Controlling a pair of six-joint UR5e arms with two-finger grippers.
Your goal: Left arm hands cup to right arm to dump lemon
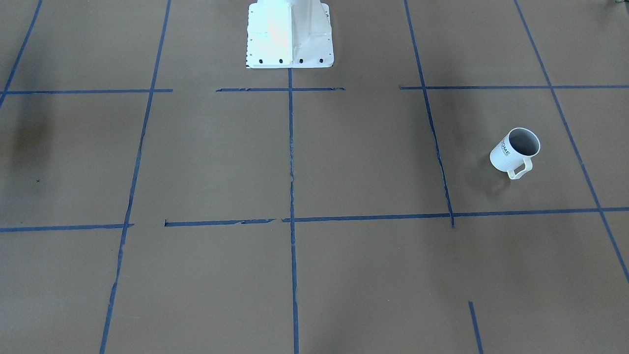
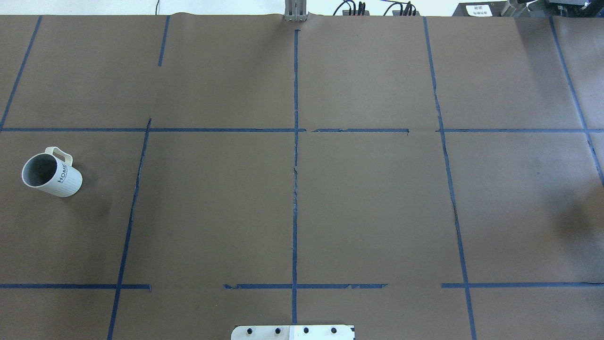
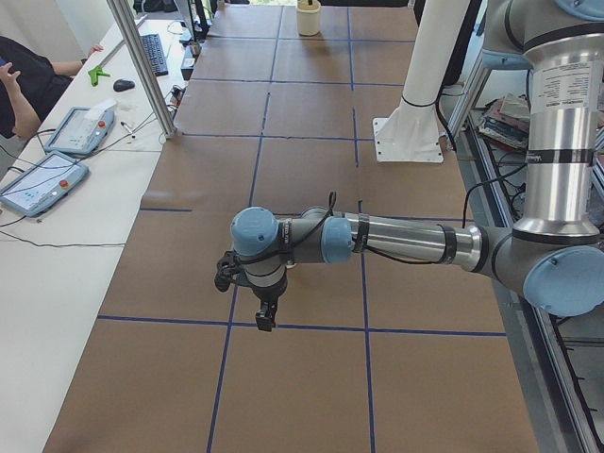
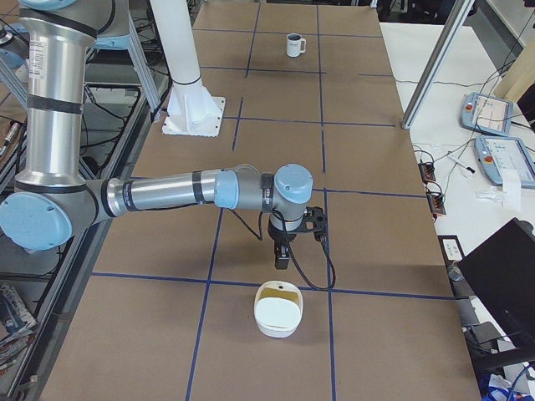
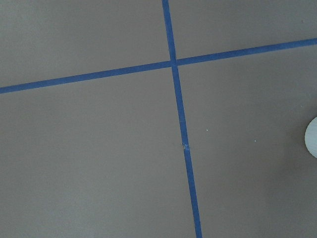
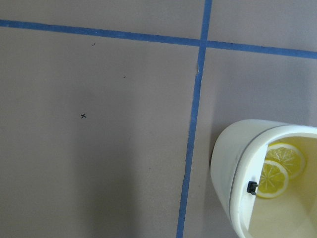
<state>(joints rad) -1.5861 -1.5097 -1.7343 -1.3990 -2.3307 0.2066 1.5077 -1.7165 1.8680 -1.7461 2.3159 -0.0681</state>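
Observation:
The cup (image 1: pixel 506 155) is a white ribbed mug marked "HOME". It stands on the brown table at the robot's left, handle toward the operators' side. It shows in the overhead view (image 2: pixel 59 179) and small and far in the exterior right view (image 4: pixel 294 44). Its grey inside looks empty, and no lemon is in it. My left gripper (image 3: pixel 265 321) points down over the table's left end, and I cannot tell if it is open. My right gripper (image 4: pixel 282 261) hangs well above the table at the right end, and I cannot tell its state. A pale round edge (image 5: pixel 312 137) shows in the left wrist view.
A cream-white container (image 4: pixel 278 309) sits on the table near the right gripper, with two yellow slice shapes inside (image 6: pixel 277 168). The robot's white base (image 1: pixel 290 34) stands at mid-table. Tablets (image 3: pixel 42 179) and a person are on the operators' side.

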